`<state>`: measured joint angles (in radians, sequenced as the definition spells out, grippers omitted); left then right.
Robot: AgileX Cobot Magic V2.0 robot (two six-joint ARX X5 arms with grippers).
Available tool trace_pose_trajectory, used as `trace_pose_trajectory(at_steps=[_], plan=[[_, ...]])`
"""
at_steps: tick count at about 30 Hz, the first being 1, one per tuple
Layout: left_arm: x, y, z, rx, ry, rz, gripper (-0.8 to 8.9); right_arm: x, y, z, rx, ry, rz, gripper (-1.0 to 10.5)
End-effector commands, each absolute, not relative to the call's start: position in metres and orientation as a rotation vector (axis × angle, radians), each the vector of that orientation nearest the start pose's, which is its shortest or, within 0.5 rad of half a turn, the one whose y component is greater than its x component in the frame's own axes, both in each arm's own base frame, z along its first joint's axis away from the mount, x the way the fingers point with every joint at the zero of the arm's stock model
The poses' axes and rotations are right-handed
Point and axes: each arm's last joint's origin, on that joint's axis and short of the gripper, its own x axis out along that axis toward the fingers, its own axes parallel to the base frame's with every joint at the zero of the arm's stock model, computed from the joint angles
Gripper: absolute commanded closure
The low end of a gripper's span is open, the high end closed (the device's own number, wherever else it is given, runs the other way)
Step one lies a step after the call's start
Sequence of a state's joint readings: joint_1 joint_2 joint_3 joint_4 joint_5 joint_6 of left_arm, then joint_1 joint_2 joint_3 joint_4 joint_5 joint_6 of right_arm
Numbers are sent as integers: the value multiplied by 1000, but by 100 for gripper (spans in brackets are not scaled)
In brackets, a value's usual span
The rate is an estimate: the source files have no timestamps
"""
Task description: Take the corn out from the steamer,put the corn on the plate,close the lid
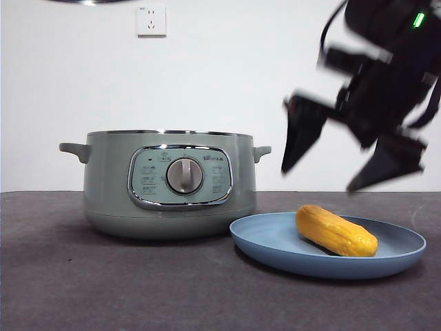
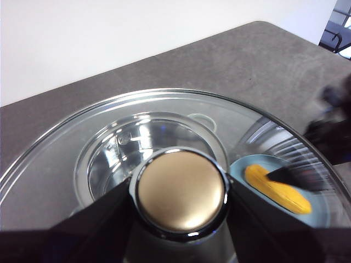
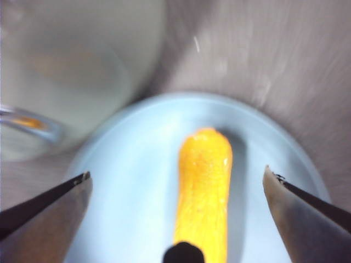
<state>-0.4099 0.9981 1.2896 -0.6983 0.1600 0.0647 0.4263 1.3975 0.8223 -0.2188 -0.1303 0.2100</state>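
Two grippers are at work above the dark table (image 1: 83, 289). The right gripper (image 1: 344, 162) hangs in the air over the plate (image 1: 275, 241), its black jaws spread wide apart and holding nothing; its own camera looks straight down between them at the corn (image 3: 203, 186). The corn lies on its side on the light-blue plate, free of any contact with the jaws. The plate sits on the table just beside the steamer (image 1: 110, 186), which stands uncovered with its control panel and silver dial (image 1: 185, 175) facing the front camera. The left gripper (image 2: 181, 200) is clamped on the round knob of the lid (image 2: 66, 159), holding the glass lid up above the open steamer, whose shiny inner pot shows through the glass. A white wall socket (image 1: 151, 21) is on the wall behind.
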Motion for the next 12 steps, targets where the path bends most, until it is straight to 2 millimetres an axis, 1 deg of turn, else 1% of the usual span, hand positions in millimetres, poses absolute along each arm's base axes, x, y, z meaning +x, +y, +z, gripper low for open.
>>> trace_pose_trajectory(at_steps=[1, 5, 8, 12], plan=[[188, -87, 413, 147, 350, -591, 822, 231, 110, 242, 90, 765, 453, 348], [221, -102, 397, 156, 383, -597, 822, 197, 94, 283, 116, 624, 477, 348], [244, -113, 385, 152, 396, -620, 822, 170, 82, 308, 136, 508, 495, 348], [270, -124, 367, 153, 413, -619, 822, 137, 66, 330, 165, 375, 512, 348]])
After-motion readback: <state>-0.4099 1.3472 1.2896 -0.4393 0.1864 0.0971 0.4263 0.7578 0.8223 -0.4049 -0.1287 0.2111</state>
